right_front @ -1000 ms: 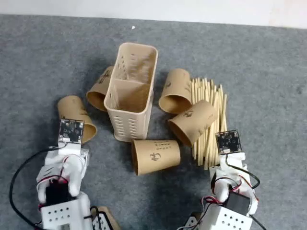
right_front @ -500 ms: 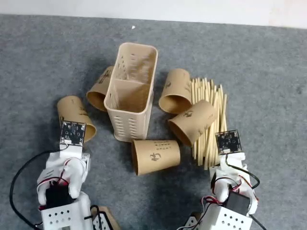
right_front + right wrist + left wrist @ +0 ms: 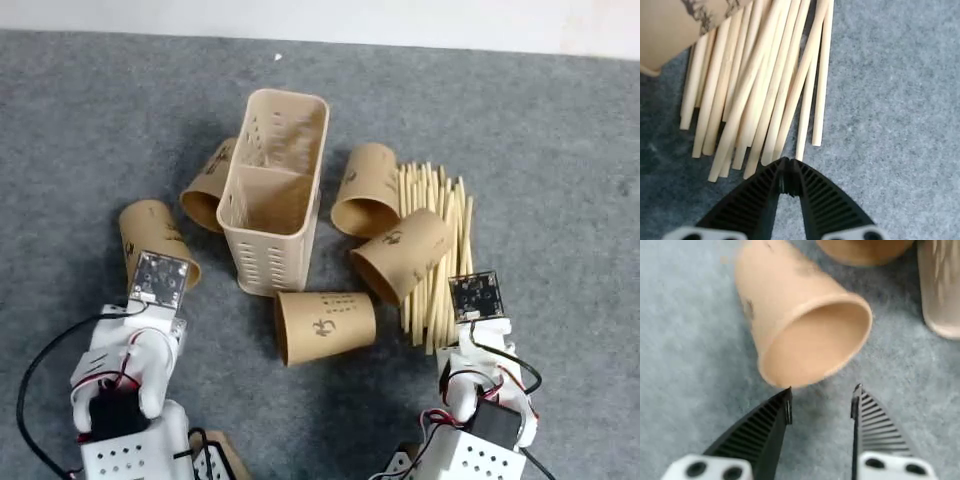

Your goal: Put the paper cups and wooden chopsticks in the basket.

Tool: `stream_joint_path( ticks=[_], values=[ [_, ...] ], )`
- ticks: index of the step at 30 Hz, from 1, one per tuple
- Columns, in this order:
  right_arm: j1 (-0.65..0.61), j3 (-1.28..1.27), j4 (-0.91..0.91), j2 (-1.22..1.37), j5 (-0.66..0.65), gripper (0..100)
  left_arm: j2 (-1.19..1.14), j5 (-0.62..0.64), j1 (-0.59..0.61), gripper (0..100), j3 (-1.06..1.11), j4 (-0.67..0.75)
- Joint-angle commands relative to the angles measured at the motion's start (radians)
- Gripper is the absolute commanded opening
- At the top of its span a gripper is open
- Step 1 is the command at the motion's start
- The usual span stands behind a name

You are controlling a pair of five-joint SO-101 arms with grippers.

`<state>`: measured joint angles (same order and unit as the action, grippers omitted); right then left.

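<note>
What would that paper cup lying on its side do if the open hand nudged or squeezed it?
The paper cup has a round, tapered wall, so a nudge would probably roll it in a curve. It looks thin and open-mouthed, so likely light and easily crushed by the left hand. The fuzzy grey mat may slow it.
</note>
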<state>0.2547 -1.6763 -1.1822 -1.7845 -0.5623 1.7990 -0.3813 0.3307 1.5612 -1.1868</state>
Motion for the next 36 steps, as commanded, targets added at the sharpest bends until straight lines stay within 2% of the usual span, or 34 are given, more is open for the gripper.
stream_joint_path(
  ticks=[1,8,16,20,27,36],
  values=[
    [-0.004,-0.104,0.002,-0.005,-0.009,0.6,0.001,-0.087,-0.002,22,-0.09,-0.005],
    [-0.004,-0.104,0.002,-0.005,-0.009,0.6,-0.071,-0.25,0.099,28,-0.328,-0.026],
    [-0.004,-0.104,0.002,-0.005,-0.009,0.6,-0.605,-0.29,0.099,28,-0.673,-0.06],
    [-0.004,-0.104,0.002,-0.005,-0.009,0.6,-0.816,-0.295,0.094,28,-0.72,-0.066],
    [-0.004,-0.104,0.002,-0.005,-0.009,0.6,-1.059,-0.33,0.035,28,-0.725,0.048],
    [-0.004,-0.104,0.002,-0.005,-0.009,0.6,-1.307,-0.334,0.064,28,-0.728,0.416]
  ],
)
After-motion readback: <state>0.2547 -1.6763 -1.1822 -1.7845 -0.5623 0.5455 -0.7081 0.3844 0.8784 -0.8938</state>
